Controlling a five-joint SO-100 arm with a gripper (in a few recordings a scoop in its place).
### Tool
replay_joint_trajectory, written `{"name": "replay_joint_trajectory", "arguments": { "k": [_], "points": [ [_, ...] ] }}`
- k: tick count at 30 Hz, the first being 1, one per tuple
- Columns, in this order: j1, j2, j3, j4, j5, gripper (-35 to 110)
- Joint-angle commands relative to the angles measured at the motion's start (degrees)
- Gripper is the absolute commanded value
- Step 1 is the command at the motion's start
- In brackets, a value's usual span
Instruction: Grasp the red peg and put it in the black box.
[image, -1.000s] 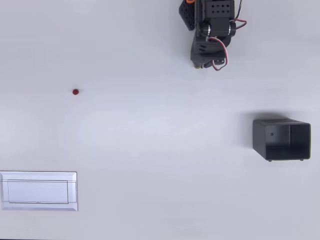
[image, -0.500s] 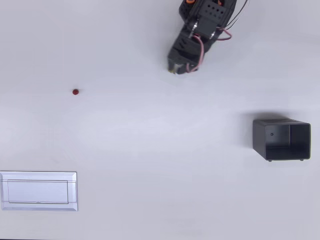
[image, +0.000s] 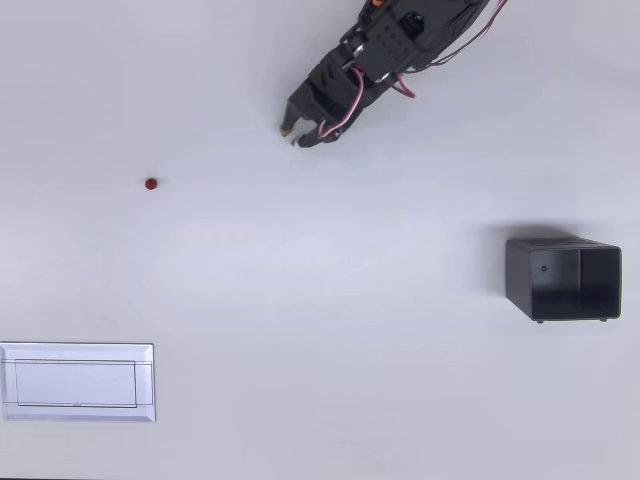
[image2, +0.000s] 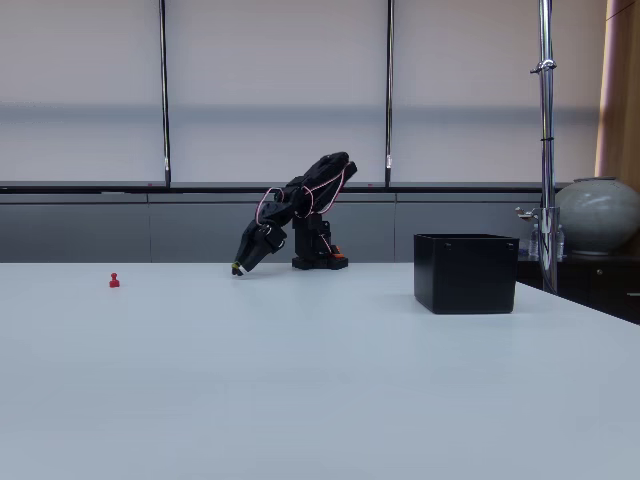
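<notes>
1. The black arm reaches out from the far edge of the white bench (image: 320, 300), its hand (image: 292, 133) tilted down toward the surface and pointing to the left in the overhead view.
2. The hand holds nothing; its fingertips sit close together, though I cannot tell whether they are fully closed.
3. The red peg (image: 151, 184) stands upright on the bench, well apart from the hand, toward the left edge; it shows in the fixed view too (image2: 114, 281).
4. The black box (image: 563, 279) sits near the right edge, open side up.
5. A flat white tray (image: 77, 382) lies at the near left corner.
</notes>
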Motion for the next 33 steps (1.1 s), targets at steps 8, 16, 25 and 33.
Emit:
{"name": "replay_joint_trajectory", "arguments": {
  "k": [8,16,25,33],
  "points": [
    [5.10,23.82,2.20,-29.79,-4.48,5],
    [7.82,41.13,9.40,-44.65,-5.71,6],
    [10.02,52.38,20.83,-47.46,-5.89,6],
    [10.63,61.08,26.46,-55.55,-7.29,15]
  ]
}}
